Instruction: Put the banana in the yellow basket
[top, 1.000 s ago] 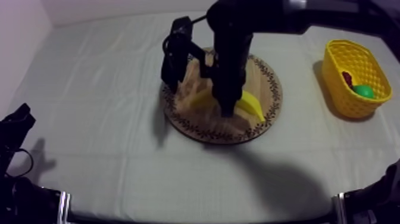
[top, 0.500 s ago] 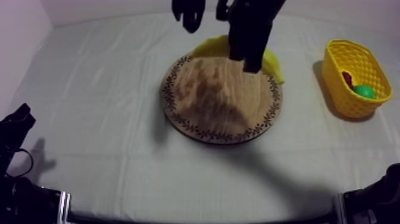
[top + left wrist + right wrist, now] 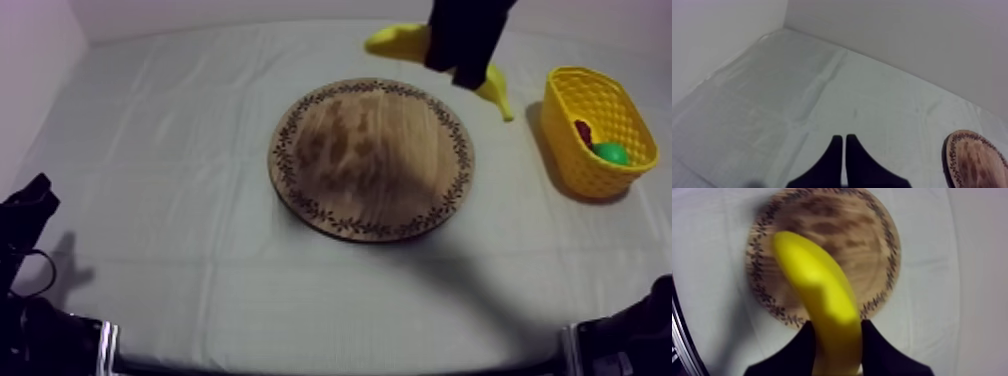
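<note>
My right gripper (image 3: 462, 62) is shut on the yellow banana (image 3: 398, 39) and holds it in the air beyond the far right rim of the round wooden board (image 3: 371, 158). One banana end (image 3: 498, 93) pokes out towards the yellow basket (image 3: 594, 130). In the right wrist view the banana (image 3: 822, 295) runs between my two black fingers (image 3: 804, 345), high over the bare board (image 3: 867, 258). My left gripper (image 3: 844, 145) is shut as a narrow wedge over the cloth, with the board's rim (image 3: 952, 160) beside it. The left arm (image 3: 25, 215) rests low at the table's left.
The basket holds a small red fruit (image 3: 583, 130) and a green fruit (image 3: 610, 153). It stands at the right side of the table, a short gap from the board. Walls border the table at the left and back.
The right gripper has lifted the banana off the board and carried it up and to the right, towards the basket. The board now lies bare. The left arm has not moved.
</note>
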Available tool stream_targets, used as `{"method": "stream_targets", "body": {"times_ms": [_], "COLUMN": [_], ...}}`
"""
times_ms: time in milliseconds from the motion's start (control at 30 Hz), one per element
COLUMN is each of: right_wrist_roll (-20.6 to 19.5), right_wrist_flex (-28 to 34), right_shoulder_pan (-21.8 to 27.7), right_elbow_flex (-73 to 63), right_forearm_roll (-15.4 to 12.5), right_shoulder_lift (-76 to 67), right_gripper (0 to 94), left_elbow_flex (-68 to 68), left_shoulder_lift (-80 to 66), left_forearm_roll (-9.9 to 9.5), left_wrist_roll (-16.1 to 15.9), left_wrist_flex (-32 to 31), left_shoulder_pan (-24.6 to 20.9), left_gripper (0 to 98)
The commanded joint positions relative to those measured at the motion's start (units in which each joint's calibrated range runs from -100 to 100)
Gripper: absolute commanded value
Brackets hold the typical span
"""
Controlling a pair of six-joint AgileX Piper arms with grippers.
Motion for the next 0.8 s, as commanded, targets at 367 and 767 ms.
{"method": "stream_targets", "body": {"times_ms": [367, 767], "right_wrist_roll": [-1.62, -1.86], "right_wrist_flex": [-1.32, -2.1], "right_shoulder_pan": [19.29, 29.18], "right_elbow_flex": [4.54, 6.18], "right_forearm_roll": [1.15, 2.24], "right_shoulder_lift": [-3.35, -4.53], "right_gripper": [22.4, 22.7], "left_elbow_flex": [-0.02, -0.02], "left_shoulder_lift": [0.02, 0.02], "left_forearm_roll": [-0.01, -0.01], "left_wrist_roll": [0.0, 0.0], "left_wrist_flex": [-0.01, -0.01], "left_shoulder_pan": [-0.02, -0.02], "left_gripper": [0.1, 0.1]}}
